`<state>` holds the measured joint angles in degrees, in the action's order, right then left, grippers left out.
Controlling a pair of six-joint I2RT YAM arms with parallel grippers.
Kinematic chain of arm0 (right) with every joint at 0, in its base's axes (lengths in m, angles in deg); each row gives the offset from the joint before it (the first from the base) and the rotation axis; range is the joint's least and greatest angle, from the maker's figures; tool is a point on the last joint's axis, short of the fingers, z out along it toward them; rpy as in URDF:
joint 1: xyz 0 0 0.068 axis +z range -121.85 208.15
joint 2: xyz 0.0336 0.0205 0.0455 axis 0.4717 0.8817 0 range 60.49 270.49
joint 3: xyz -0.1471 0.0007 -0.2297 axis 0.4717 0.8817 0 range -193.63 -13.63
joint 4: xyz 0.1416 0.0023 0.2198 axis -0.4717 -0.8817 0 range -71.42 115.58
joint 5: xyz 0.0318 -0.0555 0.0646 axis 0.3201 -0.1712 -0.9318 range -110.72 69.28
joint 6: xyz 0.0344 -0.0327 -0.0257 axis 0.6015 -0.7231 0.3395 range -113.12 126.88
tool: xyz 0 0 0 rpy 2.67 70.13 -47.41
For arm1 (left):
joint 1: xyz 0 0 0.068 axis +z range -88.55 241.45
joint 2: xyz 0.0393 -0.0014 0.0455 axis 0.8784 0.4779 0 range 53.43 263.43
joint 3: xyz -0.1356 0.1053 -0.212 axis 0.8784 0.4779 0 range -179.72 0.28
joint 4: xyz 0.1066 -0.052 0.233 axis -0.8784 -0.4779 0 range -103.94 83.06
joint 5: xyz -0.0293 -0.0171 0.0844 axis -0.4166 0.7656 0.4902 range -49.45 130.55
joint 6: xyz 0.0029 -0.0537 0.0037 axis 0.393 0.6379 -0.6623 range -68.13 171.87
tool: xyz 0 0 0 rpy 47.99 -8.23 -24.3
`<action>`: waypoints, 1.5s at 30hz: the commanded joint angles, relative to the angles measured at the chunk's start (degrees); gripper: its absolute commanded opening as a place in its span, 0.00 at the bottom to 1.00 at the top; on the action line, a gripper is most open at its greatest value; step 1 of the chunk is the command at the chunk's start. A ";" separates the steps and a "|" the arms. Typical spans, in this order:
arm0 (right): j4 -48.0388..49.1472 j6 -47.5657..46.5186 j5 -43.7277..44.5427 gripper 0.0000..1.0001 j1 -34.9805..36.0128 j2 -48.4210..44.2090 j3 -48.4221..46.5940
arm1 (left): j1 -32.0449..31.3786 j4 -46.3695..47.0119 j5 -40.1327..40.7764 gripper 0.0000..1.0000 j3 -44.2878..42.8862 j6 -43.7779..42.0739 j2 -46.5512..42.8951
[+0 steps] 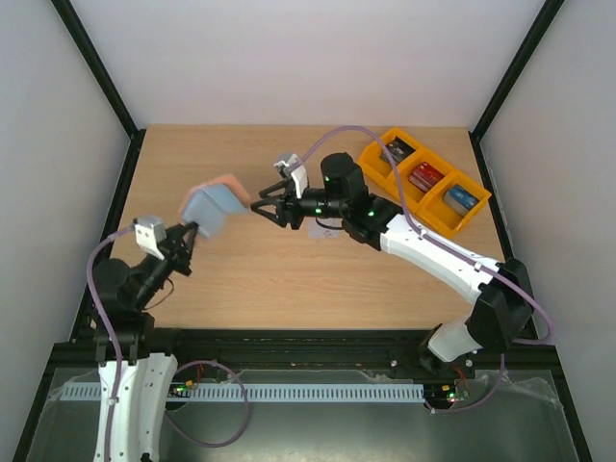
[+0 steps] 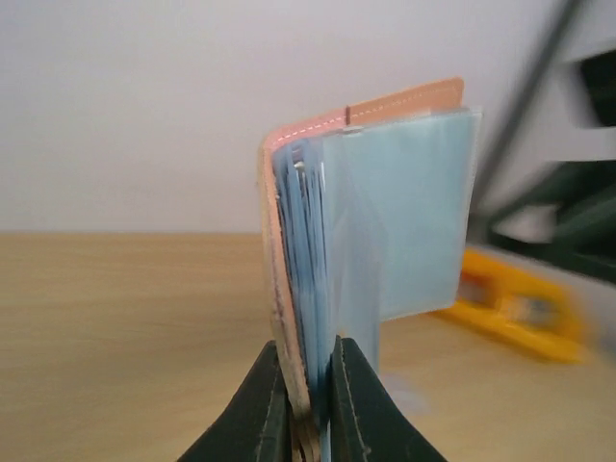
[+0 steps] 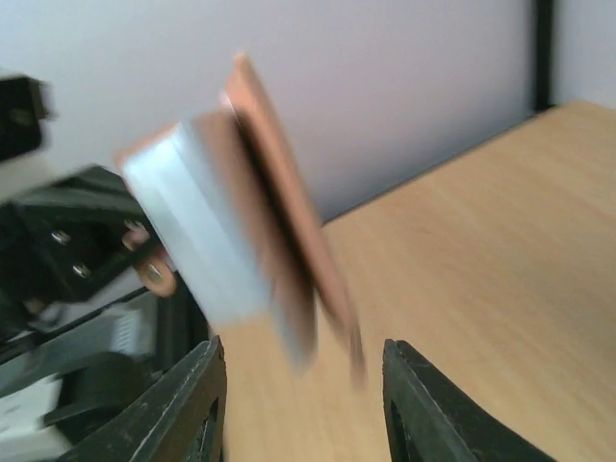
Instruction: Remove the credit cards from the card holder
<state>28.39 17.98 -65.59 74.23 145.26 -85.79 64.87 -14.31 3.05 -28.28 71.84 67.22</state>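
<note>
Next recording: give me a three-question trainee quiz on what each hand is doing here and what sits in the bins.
1. True or false: the left hand is shut on the card holder, held off the table.
2. The right hand is: A) open; B) shut on the card holder; C) shut on a bin.
3. How many boxes sit in the orange bins?
Key: 1 true; 2 A; 3 three.

1. Bright, even light; faint soft shadows on the pale wooden worktop.
2. Right wrist: pinkish-tan, blue-lined folding card holder smeared, probably motion blur.
3. Left wrist: orange plastic bins defocused.
</note>
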 commanded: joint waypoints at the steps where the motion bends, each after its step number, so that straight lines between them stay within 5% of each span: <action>1: -4.19 -0.20 19.07 0.44 -0.37 0.32 -1.90 | 0.18 -5.58 36.15 0.02 -6.38 -27.37 7.51; 6: -5.26 -1.90 17.02 0.47 2.25 0.42 -1.02 | -1.56 7.99 58.49 0.02 2.39 -70.25 9.74; 9: -1.49 -1.76 11.72 0.47 4.60 0.75 -0.27 | -3.64 11.28 65.42 0.02 5.14 -80.28 10.78; 12: 4.14 1.46 5.15 0.47 5.60 1.84 -0.11 | -4.56 -1.11 62.41 0.02 -3.08 -66.54 13.42; 16: 16.55 10.22 0.06 0.42 5.97 2.69 1.90 | -4.56 -15.99 43.25 0.02 -13.14 -49.60 14.56; 20: 27.95 17.61 -2.19 0.36 7.89 5.41 2.05 | -4.48 -19.91 31.75 0.02 -17.22 -38.80 15.25; 26: 30.56 16.42 0.13 0.31 11.33 8.28 -2.05 | -3.99 -21.26 16.47 0.02 -19.85 -27.21 15.48; 37: 15.43 8.78 14.50 0.15 10.84 7.70 -5.38 | -2.08 -16.36 -4.67 0.02 -19.70 -18.57 11.75; 45: 5.77 -4.08 4.01 0.13 7.61 -0.87 -2.06 | -2.01 -8.52 -18.71 0.02 -16.21 -14.26 8.00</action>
<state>40.26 22.52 -57.67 83.04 149.74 -88.65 63.12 -29.57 -2.83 -45.70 54.11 75.96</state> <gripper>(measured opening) 0.125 0.085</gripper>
